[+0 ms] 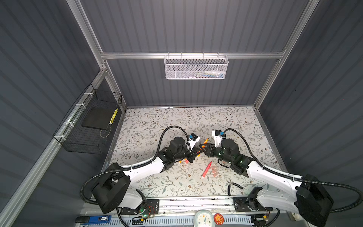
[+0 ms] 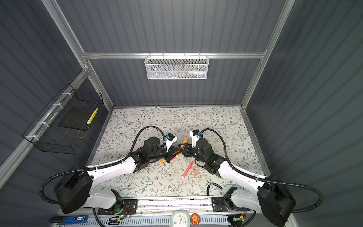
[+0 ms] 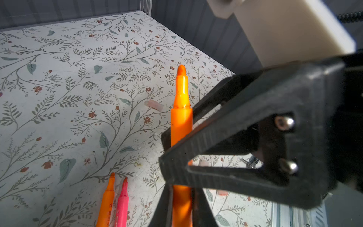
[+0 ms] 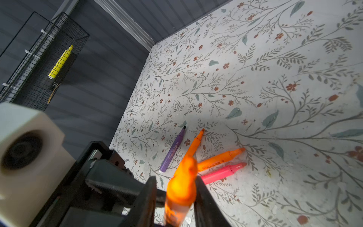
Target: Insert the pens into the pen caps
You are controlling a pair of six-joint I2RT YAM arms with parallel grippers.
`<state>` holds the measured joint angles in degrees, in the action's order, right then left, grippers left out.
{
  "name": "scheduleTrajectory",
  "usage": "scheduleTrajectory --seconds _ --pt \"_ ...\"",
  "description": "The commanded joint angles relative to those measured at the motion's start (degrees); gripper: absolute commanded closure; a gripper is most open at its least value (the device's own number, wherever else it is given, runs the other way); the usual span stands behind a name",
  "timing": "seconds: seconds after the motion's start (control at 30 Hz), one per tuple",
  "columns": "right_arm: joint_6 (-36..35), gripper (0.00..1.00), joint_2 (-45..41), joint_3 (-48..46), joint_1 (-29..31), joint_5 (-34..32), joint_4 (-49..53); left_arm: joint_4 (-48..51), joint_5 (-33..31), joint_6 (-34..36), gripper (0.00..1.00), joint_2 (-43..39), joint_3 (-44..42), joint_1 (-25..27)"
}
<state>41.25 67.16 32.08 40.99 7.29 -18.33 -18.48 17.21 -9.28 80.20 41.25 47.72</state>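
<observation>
My left gripper (image 3: 181,206) is shut on an orange pen (image 3: 181,121) and holds it off the table, tip uncovered. My right gripper (image 4: 176,196) straddles the same pen's (image 4: 182,182) front end; one finger touches it and a small gap shows on the other side. In both top views the two grippers (image 1: 194,154) (image 1: 202,146) meet mid-table with the pen (image 1: 205,140) (image 2: 184,141) between them. Several more pens lie below: purple (image 4: 173,151), orange (image 4: 222,157), pink (image 4: 224,173). A red-pink pen (image 1: 206,169) lies beside pale pen caps (image 1: 215,170). One cap (image 3: 156,105) lies apart.
Black-handled pliers (image 1: 232,184) lie near the front edge by the right arm. A black wire basket (image 1: 88,125) hangs on the left wall and a white mesh basket (image 1: 196,67) on the back rail. The floral table (image 1: 157,121) is walled on three sides.
</observation>
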Motion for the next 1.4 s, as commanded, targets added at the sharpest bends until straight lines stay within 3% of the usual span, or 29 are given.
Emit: scheduleTrajectory --seconds 0.0,0.07,0.17,0.27,0.4,0.9,1.37 --pt "-1.0 0.77 1.3 2.2 0.2 -1.6 0.6 -0.5 1.2 1.3 1.00 -1.2 1.2 0.5" --pt "-1.3 0.87 2.1 2.9 0.3 -1.7 1.3 -0.4 1.1 1.0 0.98 -1.2 1.2 0.5" --pt "-1.9 0.95 2.5 3.3 1.1 -2.3 1.6 -0.4 -0.2 0.5 0.76 -1.1 1.1 0.5" --pt "-2.6 0.96 2.2 3.6 2.6 -3.6 1.7 -0.4 -1.9 -0.1 0.53 -1.0 0.9 0.5" --pt "-2.3 0.97 1.7 2.9 3.5 -3.5 0.3 -1.4 -3.3 -0.7 0.49 -1.2 0.2 0.5" --pt "0.9 0.98 1.7 0.4 4.4 1.4 -6.3 -3.0 -3.6 -1.0 0.51 -2.3 -1.1 0.5" --pt "1.6 0.95 4.7 1.1 5.4 3.3 -8.5 -4.1 -3.1 -0.7 0.75 -3.5 -2.0 0.5"
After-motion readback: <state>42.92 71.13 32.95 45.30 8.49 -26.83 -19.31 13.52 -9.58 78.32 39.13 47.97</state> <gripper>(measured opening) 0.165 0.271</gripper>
